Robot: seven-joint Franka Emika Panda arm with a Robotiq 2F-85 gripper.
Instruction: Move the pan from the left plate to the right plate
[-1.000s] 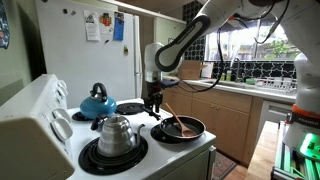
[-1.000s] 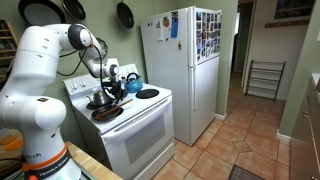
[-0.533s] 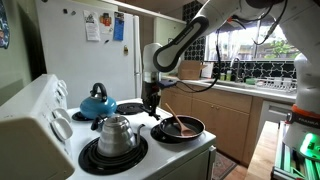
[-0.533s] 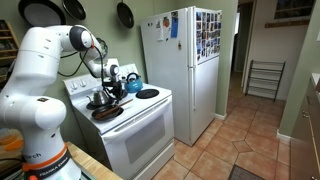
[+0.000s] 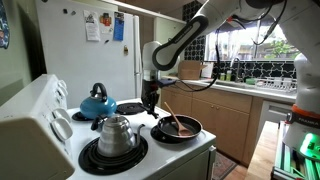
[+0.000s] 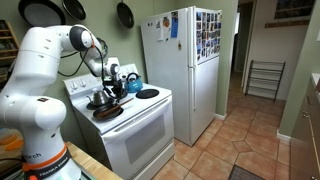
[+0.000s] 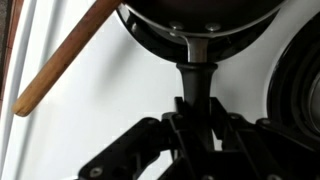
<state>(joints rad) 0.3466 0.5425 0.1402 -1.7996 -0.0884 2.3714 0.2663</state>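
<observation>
Exterior view: pan (image 5: 178, 127) sits at the front of the stove worktop (image 5: 165, 152), at 3 o'clock from the steel kettle (image 5: 117, 133). Gripper (image 5: 151, 103) is at the pan's 10 o'clock.
Exterior view: pan (image 6: 107, 112) at the front, blue kettle (image 6: 131, 84) at its 1 o'clock.
Wrist view: pan at 12 o'clock, handle (image 7: 195, 75) running toward 6. Fingers (image 7: 165, 130) pinch the handle.
</observation>
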